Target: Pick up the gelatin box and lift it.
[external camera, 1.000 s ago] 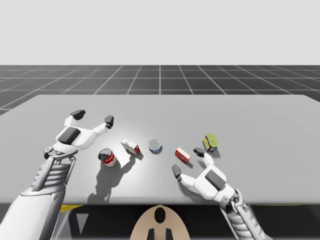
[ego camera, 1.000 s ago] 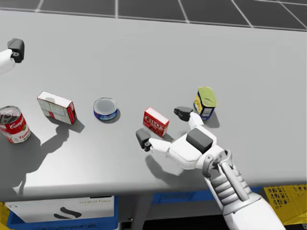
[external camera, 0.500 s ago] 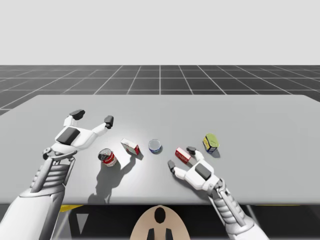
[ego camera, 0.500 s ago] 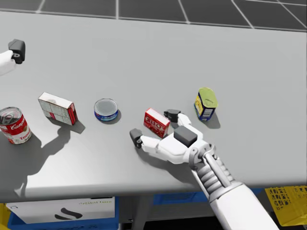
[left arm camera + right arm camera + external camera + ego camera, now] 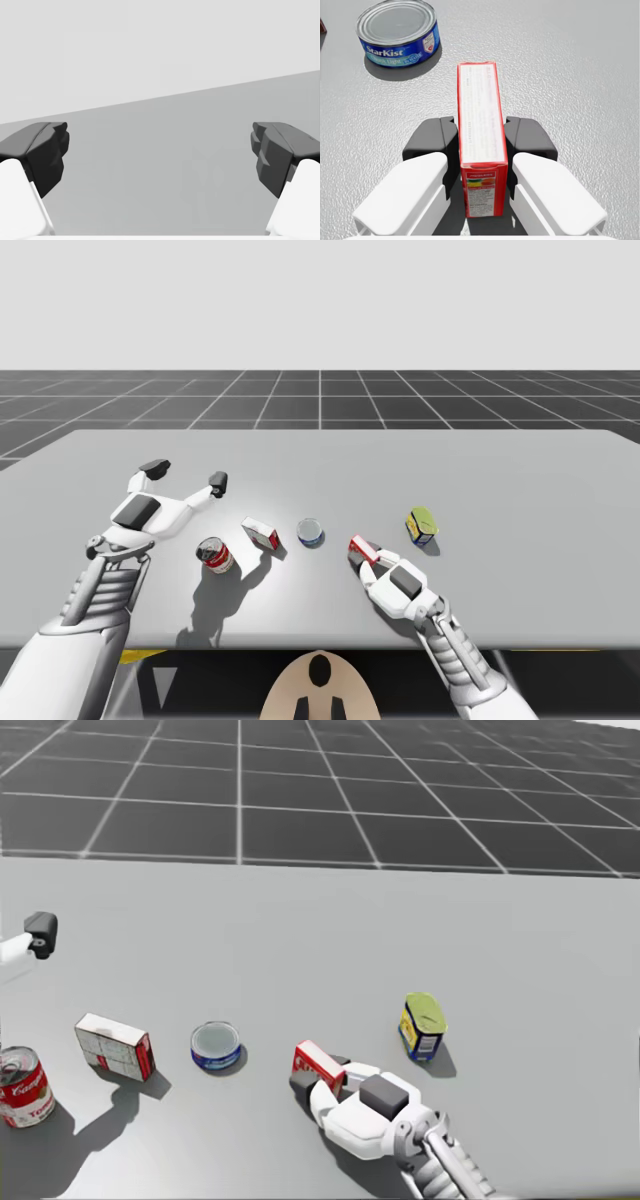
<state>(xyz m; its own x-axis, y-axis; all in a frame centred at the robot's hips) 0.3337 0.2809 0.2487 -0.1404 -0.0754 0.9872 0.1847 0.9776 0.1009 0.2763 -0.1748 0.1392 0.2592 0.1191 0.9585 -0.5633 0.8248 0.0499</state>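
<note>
The small red gelatin box (image 5: pixel 479 130) stands on edge on the grey table (image 5: pixel 500 480), near its front. My right gripper (image 5: pixel 480 145) is shut on it, one dark pad pressed against each broad side. The same grip shows in the high view, gripper (image 5: pixel 365 558) on box (image 5: pixel 358 543), and in the head view, gripper (image 5: pixel 322 1088) on box (image 5: pixel 314 1063). My left gripper (image 5: pixel 186 473) hovers open over the left part of the table, well away from the box, with nothing between its fingers (image 5: pixel 45 152).
A flat blue can (image 5: pixel 310 532) lies just left of the box, ahead of the gripper (image 5: pixel 397 30). A white and red box (image 5: pixel 260 533) and a red soup can (image 5: pixel 214 554) stand further left. A yellow and blue can (image 5: pixel 421 525) stands to the right.
My right gripper has moved in onto the gelatin box and shut on it. My head has turned, tilting up. The left arm has not moved.
</note>
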